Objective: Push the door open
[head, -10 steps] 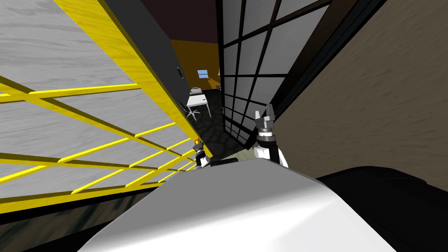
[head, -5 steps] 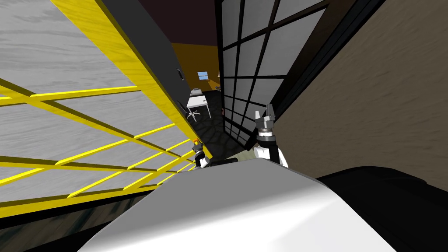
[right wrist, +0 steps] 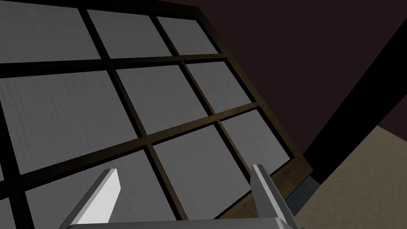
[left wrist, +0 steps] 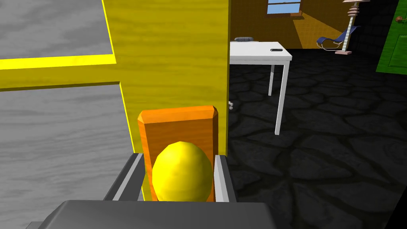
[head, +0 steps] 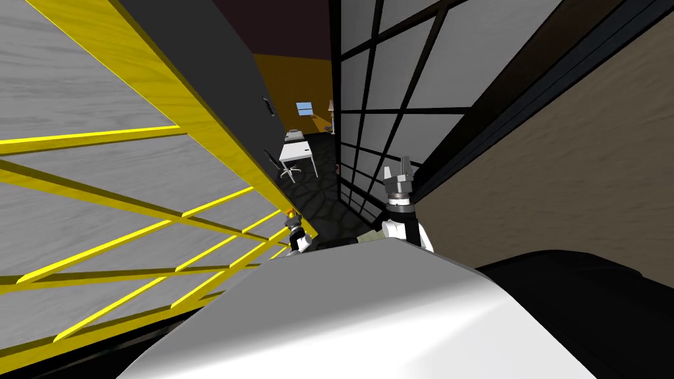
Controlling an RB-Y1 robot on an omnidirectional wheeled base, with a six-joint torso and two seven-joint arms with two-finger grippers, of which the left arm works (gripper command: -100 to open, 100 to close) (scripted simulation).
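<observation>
Yellow wood-grain framing around grey, grained panels (left wrist: 59,139) makes up the door (left wrist: 175,59), and it lies directly ahead of the left gripper (left wrist: 177,159). A rounded yellow knob (left wrist: 182,177) sits between that gripper's two fingers, mounted on an orange backplate (left wrist: 179,123) that rises just past the fingertips. The fingers are drawn in close on either side of the knob, pinching it. The door's free edge runs just beside the outer finger. Beyond that edge the doorway is open onto a dark cobbled floor (left wrist: 318,159) with a white table (left wrist: 258,53) well beyond the gripper.

The right gripper (right wrist: 185,171) is raised on the other side of the gap, its fingers spread wide with nothing between them. It faces a panel of grey panes crossed by dark bars (right wrist: 159,103), near the fingertips but apart from them.
</observation>
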